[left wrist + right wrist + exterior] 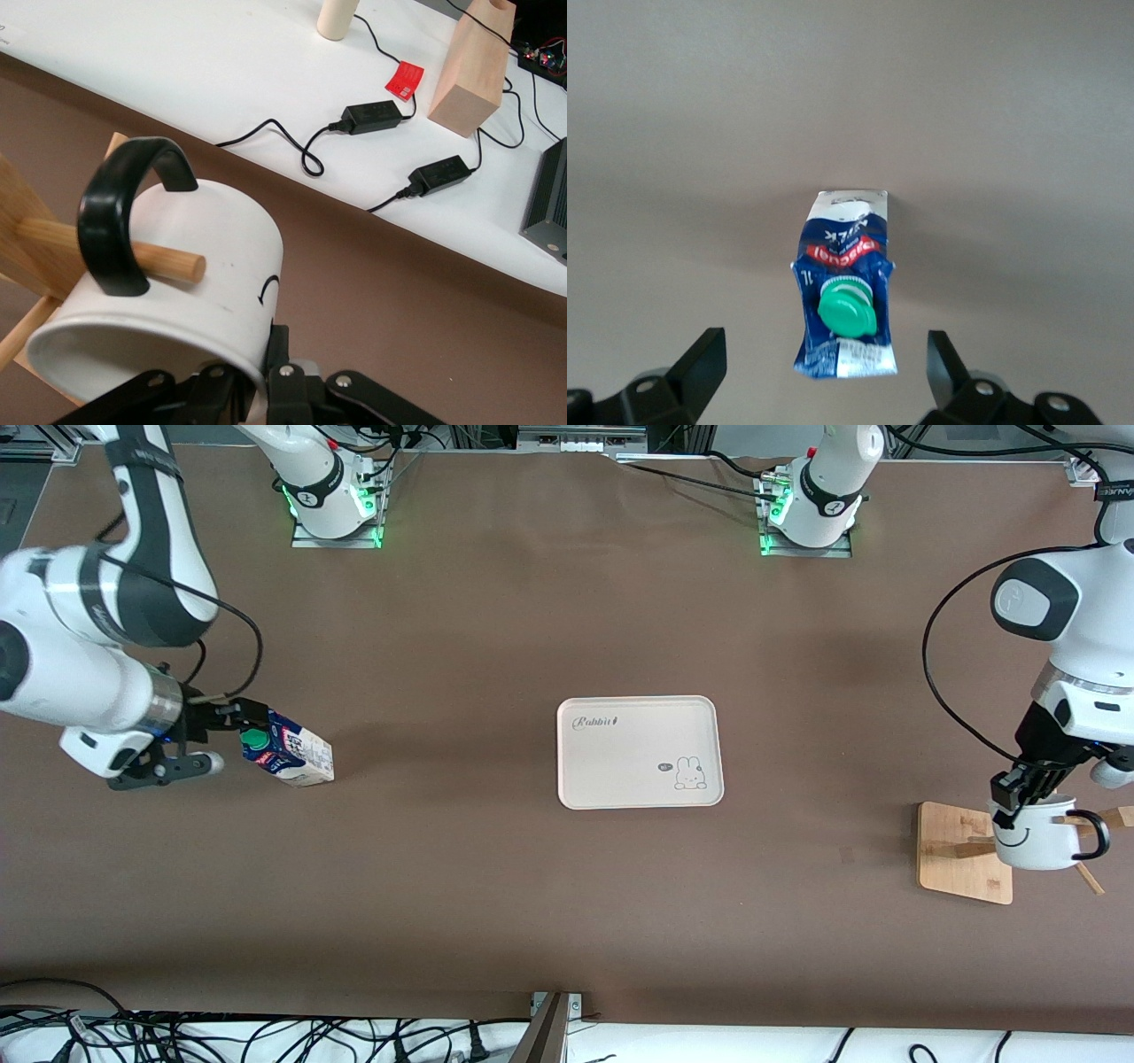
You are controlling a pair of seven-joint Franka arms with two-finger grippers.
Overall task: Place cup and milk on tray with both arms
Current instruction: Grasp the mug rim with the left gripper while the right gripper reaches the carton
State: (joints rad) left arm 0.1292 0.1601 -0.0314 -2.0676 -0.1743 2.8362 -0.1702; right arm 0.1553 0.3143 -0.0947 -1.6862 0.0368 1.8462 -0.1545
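Observation:
The milk stands on the brown table toward the right arm's end; its green cap shows in the right wrist view. My right gripper is open with its fingers still above the carton, not touching it. The cup hangs by its black handle on a peg of the wooden rack toward the left arm's end. My left gripper is shut on the cup's rim. The tray lies bare at mid-table.
The arm bases stand along the table's far edge. Cables lie past the table's near edge. In the left wrist view a white bench holds power adapters and a wooden block.

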